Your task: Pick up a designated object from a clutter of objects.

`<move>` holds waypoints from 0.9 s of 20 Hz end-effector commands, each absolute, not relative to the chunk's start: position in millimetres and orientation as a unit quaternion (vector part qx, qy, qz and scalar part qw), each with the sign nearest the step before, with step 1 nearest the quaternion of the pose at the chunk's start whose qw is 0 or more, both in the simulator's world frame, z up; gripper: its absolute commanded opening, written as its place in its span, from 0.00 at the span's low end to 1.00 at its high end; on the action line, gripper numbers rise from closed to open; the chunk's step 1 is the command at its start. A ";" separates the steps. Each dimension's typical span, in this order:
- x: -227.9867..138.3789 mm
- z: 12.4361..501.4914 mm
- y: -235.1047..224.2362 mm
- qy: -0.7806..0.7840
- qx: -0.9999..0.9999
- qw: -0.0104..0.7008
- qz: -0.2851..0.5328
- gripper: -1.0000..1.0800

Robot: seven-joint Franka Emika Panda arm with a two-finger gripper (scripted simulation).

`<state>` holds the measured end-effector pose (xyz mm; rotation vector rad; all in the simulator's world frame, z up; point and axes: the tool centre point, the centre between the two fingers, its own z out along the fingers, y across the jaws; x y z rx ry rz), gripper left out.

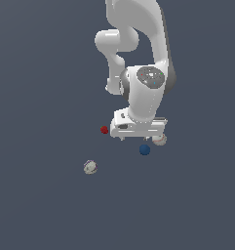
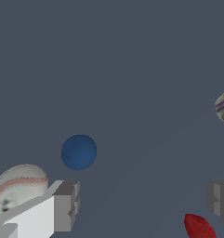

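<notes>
Approach to dark blue ball (image 1: 145, 150), not yet aligned.

Exterior view: the ball is seen on the grey floor (image 1: 41, 210), clear of its edges, just below the gripper (image 1: 138, 133), beside a white baseball (image 1: 160, 140). Wrist view: fingers (image 2: 66, 204) are spread wide, nothing held; the ball (image 2: 79, 152) sits off-centre, near one finger. Centring is advised before descent, so the baseball (image 2: 18, 188) and red lump (image 2: 198, 227) are not nudged.

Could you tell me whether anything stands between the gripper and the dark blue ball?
Nothing visible does. In the wrist view the dark blue ball lies on bare floor just off the open gripper; the nearest white baseball sits beside one finger, not between.
</notes>
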<state>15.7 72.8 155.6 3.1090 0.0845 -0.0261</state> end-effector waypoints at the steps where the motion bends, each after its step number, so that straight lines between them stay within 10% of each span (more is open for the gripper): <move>1: 14.3 134.0 92.2 0.029 0.999 0.012 -0.005 0.96; 18: 2.8 80.9 139.0 0.035 0.999 0.000 -0.001 0.96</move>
